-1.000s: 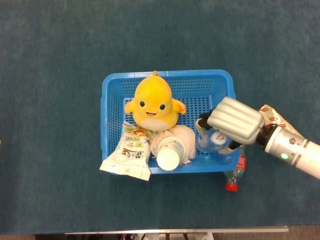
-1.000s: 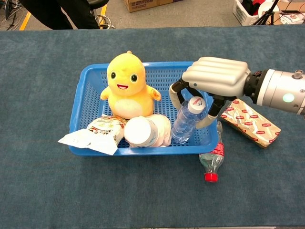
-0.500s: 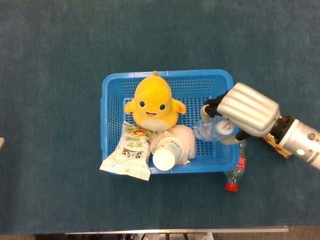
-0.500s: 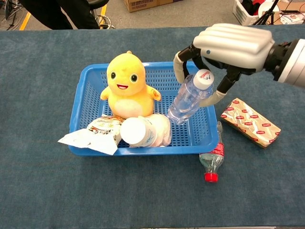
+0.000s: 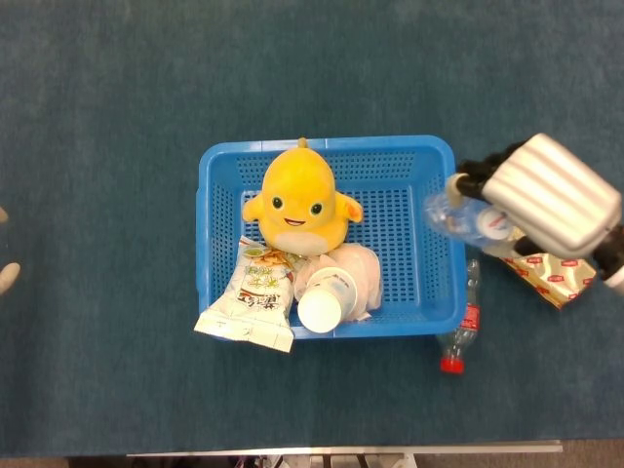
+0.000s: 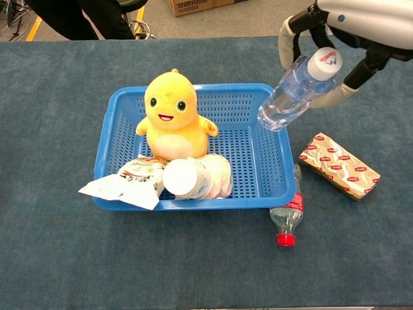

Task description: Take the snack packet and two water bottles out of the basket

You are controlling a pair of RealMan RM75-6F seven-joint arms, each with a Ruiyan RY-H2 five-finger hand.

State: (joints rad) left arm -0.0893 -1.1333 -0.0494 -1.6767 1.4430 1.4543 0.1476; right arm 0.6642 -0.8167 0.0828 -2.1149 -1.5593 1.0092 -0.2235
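Note:
My right hand (image 5: 551, 195) grips a clear water bottle (image 5: 463, 216) with a white cap near its top. The bottle hangs tilted in the air over the right rim of the blue basket (image 5: 327, 143). In the chest view the same hand (image 6: 361, 16) and bottle (image 6: 293, 93) are at the top right, above the basket (image 6: 193, 205). A snack packet (image 5: 255, 297) lies over the basket's front left rim. A second bottle (image 5: 461, 336) with a red cap lies on the table outside the front right corner. Only pale tips of my left hand (image 5: 6, 276) show at the left edge.
A yellow plush toy (image 5: 300, 200) sits in the basket's back half. A white cup with a pink wrapper (image 5: 327, 300) lies at the front. A red patterned box (image 5: 551, 276) lies on the blue cloth to the right, beneath my right hand.
My right hand lifted the clear bottle out of the basket's right side and carried it up and rightward past the rim. The cup shifted slightly.

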